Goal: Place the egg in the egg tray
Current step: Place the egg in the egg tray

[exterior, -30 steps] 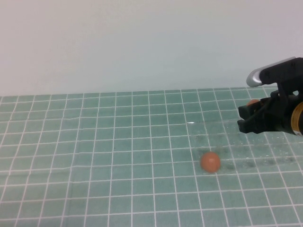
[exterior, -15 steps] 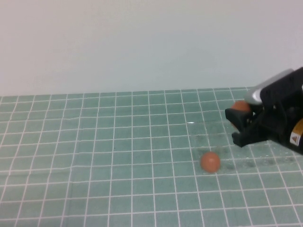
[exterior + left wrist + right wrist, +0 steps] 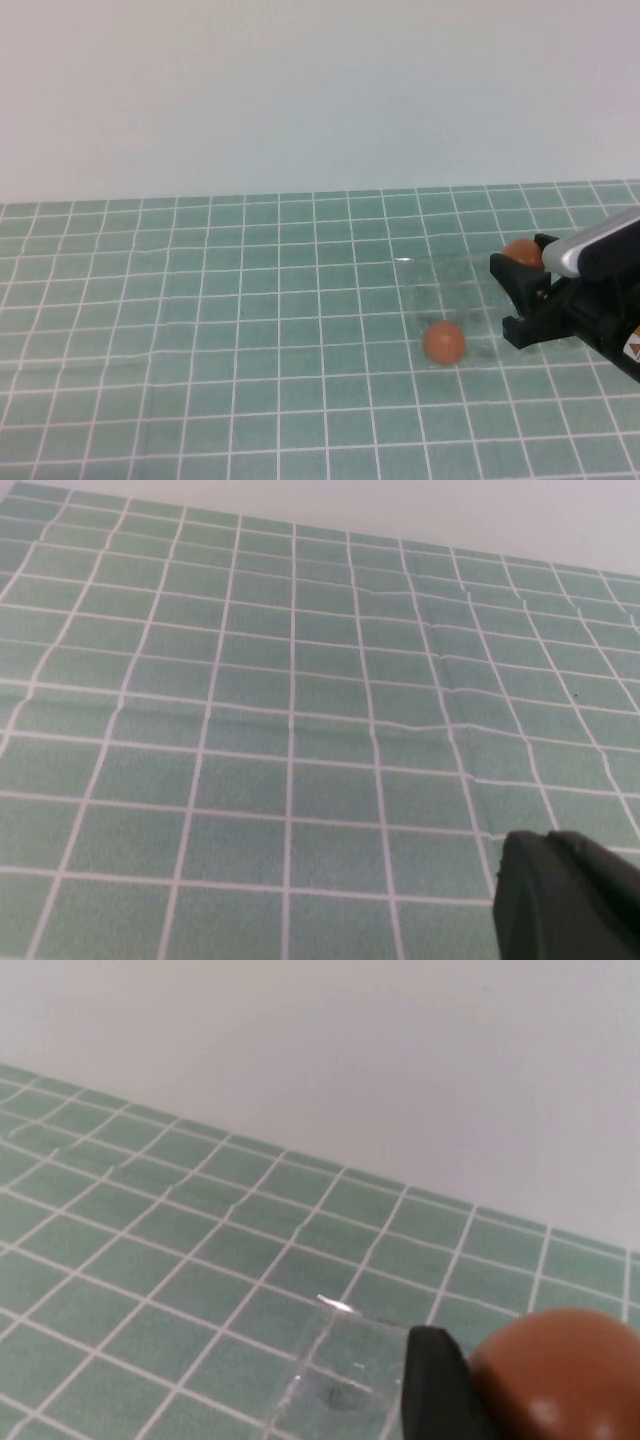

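My right gripper [image 3: 516,298] is shut on the egg [image 3: 522,251], a smooth orange-brown oval, and holds it low over the clear egg tray [image 3: 455,290] at the right of the table. In the right wrist view the egg [image 3: 562,1380] presses against one black finger [image 3: 432,1385], with the tray's glinting edge [image 3: 345,1355] just beyond. A second, rounder brown egg [image 3: 444,342] rests at the tray's near left corner, left of the gripper. My left gripper [image 3: 560,895] shows only in its wrist view, shut and empty over bare mat.
A green mat with a white grid [image 3: 200,320] covers the table up to a plain pale wall [image 3: 300,90]. A crease runs across the mat [image 3: 420,715].
My right gripper has moved slightly toward the camera with the egg. The second egg has not moved.
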`<state>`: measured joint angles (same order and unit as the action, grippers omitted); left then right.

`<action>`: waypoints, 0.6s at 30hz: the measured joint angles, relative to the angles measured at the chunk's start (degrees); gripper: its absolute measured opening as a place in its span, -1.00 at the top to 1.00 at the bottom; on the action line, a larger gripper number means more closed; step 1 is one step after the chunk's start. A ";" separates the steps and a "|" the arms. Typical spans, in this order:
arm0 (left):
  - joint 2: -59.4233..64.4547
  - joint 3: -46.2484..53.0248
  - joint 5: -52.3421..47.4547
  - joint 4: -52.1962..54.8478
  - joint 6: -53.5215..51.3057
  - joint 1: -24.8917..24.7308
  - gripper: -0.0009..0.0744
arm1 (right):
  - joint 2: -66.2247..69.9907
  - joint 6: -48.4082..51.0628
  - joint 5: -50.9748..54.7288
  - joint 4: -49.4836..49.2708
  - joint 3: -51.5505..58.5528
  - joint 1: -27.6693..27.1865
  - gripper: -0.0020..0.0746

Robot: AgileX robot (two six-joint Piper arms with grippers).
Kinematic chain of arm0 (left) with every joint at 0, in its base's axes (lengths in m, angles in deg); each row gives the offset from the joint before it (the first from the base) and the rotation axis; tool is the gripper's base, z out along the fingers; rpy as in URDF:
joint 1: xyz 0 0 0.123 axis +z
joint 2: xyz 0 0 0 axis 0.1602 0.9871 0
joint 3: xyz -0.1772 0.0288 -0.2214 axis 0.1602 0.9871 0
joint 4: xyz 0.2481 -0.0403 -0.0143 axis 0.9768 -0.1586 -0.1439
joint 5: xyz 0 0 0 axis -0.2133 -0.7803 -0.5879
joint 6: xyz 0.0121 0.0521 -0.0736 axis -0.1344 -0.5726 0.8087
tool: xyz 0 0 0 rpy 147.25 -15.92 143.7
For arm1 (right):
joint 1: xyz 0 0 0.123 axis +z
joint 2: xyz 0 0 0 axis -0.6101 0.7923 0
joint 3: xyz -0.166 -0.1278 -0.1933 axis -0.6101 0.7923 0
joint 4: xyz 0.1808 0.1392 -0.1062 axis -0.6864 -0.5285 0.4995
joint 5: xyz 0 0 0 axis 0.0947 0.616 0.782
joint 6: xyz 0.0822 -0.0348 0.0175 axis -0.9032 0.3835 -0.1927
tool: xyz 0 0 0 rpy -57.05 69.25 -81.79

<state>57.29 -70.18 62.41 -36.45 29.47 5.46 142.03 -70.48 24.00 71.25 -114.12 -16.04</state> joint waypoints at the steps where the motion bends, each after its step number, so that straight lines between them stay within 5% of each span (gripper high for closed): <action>1: 0.00 0.00 0.00 0.00 0.00 0.00 0.98 | 0.56 0.00 -0.45 0.46 0.00 -0.09 -0.01; 18: 0.00 0.00 0.00 0.00 0.00 0.00 0.98 | 4.47 2.05 -11.58 3.67 4.49 -0.09 -0.01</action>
<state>57.29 -70.18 62.41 -36.45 29.47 5.46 146.50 -68.43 12.42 74.92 -109.63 -16.13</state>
